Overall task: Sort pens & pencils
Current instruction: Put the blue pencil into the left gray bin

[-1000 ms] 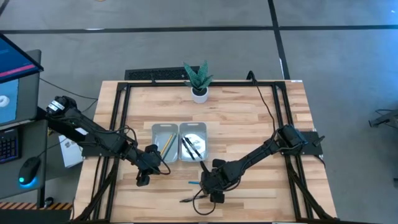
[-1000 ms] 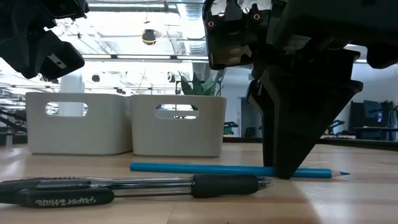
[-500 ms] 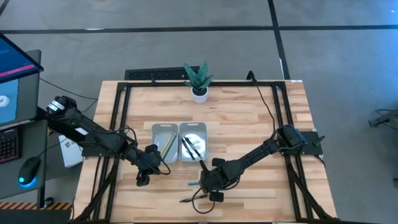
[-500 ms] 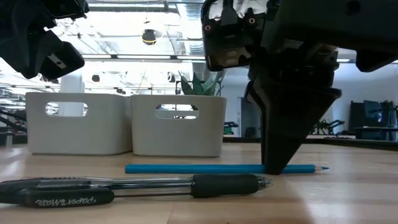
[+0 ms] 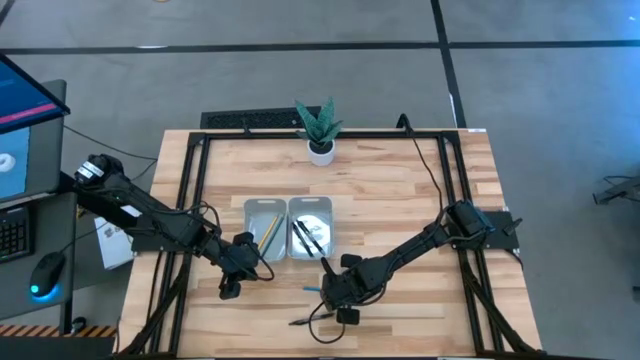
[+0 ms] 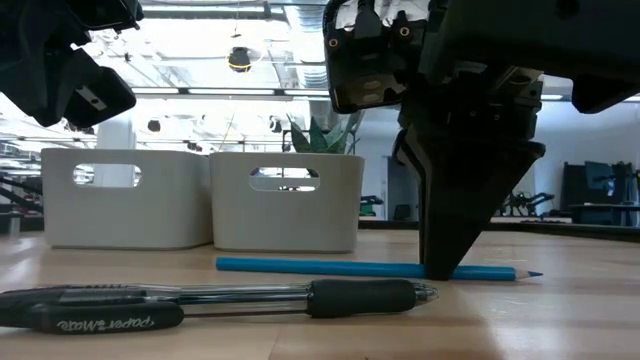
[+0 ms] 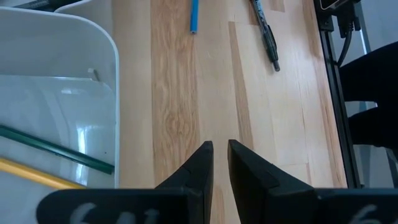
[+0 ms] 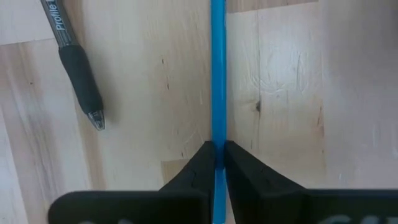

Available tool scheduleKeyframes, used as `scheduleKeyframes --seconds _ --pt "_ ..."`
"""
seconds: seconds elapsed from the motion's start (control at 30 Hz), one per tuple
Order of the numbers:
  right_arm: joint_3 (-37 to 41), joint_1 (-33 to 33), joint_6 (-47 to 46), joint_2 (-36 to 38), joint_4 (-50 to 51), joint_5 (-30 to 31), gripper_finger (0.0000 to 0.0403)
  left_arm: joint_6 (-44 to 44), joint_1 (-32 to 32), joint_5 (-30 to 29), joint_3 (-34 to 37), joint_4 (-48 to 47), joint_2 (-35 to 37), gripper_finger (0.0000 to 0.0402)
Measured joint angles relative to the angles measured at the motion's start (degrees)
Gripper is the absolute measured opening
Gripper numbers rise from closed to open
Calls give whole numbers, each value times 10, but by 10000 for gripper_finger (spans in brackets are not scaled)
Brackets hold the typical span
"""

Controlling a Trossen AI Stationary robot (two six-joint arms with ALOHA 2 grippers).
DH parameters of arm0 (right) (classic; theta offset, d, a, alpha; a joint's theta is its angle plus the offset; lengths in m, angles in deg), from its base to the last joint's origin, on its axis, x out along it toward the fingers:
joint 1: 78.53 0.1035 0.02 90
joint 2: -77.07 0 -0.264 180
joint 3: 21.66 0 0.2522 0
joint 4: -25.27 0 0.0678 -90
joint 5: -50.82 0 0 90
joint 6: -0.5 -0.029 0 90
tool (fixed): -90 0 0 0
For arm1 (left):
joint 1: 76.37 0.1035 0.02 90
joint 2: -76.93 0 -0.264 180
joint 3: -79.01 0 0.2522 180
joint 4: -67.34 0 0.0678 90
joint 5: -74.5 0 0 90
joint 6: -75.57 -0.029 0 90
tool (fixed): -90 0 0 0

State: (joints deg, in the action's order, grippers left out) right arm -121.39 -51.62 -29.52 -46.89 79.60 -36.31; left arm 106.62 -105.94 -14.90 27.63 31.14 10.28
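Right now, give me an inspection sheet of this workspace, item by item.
Surface: wooden table, bare between items.
Job's things: blue pencil and a black pen on the table; yellow and dark pencils in the left tray; pens in the right tray.
Clutter: potted plant.
Grippers: right tool shut on the blue pencil; left tool shut, empty, beside the left tray.
Cables: black cable along the right arm.
Surroundings: monitor, mouse.

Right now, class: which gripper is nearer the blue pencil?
Right. The right gripper has its fingers shut on the blue pencil; the left gripper waits farther off, by the trays.
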Motion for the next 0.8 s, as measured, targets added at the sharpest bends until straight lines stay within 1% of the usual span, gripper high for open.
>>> scheduleKeyframes --seconds 0.2,0.33,0.57,0.8 --pt "-10 0 1 -1 1 0 48 0 0 0 0 0 0 38" --pt "-25 -2 22 -3 3 0 50 0 0 0 0 -1 0 38" --pt "-39 -18 35 -6 15 -8 50 0 0 0 0 -2 0 38" --pt "-63 -39 60 -7 27 6 51 0 0 6 0 -2 0 38"
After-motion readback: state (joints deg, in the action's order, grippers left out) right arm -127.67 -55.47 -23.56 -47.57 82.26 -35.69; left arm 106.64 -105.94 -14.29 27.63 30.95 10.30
